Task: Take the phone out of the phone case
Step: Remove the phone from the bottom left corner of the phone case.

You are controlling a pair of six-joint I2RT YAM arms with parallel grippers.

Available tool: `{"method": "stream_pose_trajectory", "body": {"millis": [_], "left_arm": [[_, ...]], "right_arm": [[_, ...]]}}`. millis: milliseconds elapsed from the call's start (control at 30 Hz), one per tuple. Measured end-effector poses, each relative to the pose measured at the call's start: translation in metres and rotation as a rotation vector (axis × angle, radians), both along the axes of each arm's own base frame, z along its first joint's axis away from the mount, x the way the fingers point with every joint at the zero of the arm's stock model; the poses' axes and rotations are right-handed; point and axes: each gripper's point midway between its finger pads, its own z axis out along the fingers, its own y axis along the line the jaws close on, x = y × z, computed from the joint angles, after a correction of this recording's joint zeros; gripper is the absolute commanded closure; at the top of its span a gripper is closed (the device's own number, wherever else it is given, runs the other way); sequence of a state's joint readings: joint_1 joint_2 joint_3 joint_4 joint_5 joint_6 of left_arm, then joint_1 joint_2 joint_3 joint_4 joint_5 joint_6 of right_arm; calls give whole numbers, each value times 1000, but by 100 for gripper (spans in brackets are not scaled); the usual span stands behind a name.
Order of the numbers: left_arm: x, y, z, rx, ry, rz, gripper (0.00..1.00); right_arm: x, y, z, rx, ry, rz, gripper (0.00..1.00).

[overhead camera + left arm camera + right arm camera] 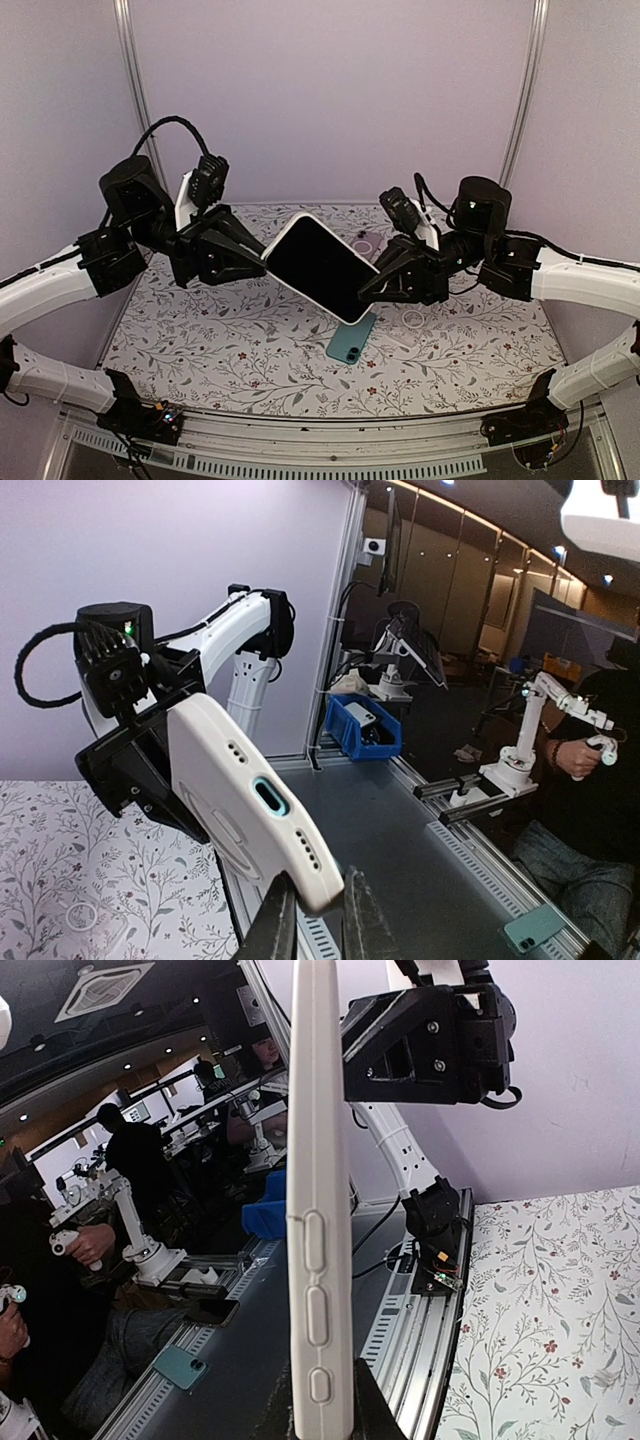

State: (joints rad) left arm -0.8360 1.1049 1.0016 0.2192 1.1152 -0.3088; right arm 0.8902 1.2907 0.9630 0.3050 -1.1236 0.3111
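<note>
Your left gripper [262, 255] is clamped tight, and the left wrist view shows its fingers [278, 925] pinching one corner of the white phone case [283, 232]. Right next to that pinch, the charging cut-out [270, 798] shows a teal rim inside the white edge. Across from it, your right gripper [365, 290] is closed just as hard on the opposite end, so both arms are carrying the case in the air over the middle of the table [200, 330]. It's tilted, high at the left gripper and lower toward the right. The phone [322, 268] looks to be seated in the case, with its dark glossy face filling the white rim and turned up toward the top camera. From the right wrist you're looking straight down the long edge, and the side buttons [316, 1315] are covered in white. Below the case's lower end, a teal slab [350, 342] about the shape of a phone lies flat on the floral tabletop, partly hidden by the case. Whether it's a handset or a cover is not clear.
</note>
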Motion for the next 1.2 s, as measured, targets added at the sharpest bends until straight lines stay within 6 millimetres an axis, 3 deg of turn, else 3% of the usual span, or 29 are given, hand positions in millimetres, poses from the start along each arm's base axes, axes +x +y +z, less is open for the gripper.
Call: {"method": "stream_pose_trajectory", "body": {"millis": [467,1200], "left_arm": [[-15,4,1,-30,-54,-21,100],[1,7,-4,-54,-39,169,100]], "right_arm": [[-16,1,7,0,19,85,100],[-12,3,4,-13,26,59,100]]}}
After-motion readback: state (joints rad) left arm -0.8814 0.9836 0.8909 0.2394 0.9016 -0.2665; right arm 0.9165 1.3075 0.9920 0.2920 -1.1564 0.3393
